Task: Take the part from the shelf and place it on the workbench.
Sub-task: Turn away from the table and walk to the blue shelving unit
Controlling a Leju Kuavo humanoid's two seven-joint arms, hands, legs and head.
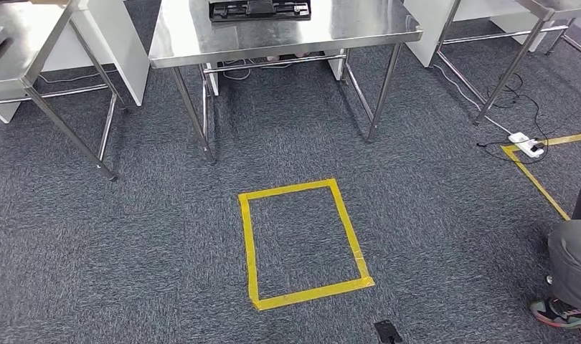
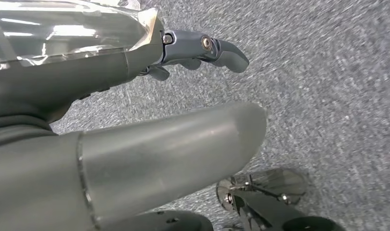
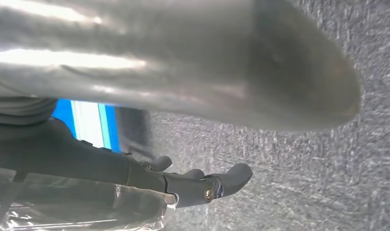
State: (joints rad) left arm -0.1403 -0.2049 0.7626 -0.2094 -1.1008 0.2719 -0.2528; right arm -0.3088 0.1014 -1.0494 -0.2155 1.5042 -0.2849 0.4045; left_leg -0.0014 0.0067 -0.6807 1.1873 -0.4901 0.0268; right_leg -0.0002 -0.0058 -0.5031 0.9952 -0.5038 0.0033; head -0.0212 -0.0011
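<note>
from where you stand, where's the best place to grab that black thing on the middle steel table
Probably by its two short ends, coming in from the near side of the steel table. The black object lies flat, low and wide, its long edge facing the robot; its far part is out of frame.

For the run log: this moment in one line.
phase: facing workbench | left hand: empty, over carpet | right hand: empty

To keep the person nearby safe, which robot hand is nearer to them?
Probably right. The person is on the robot's right; the right robot hand hangs on that side, the left robot hand on the opposite side.
</note>
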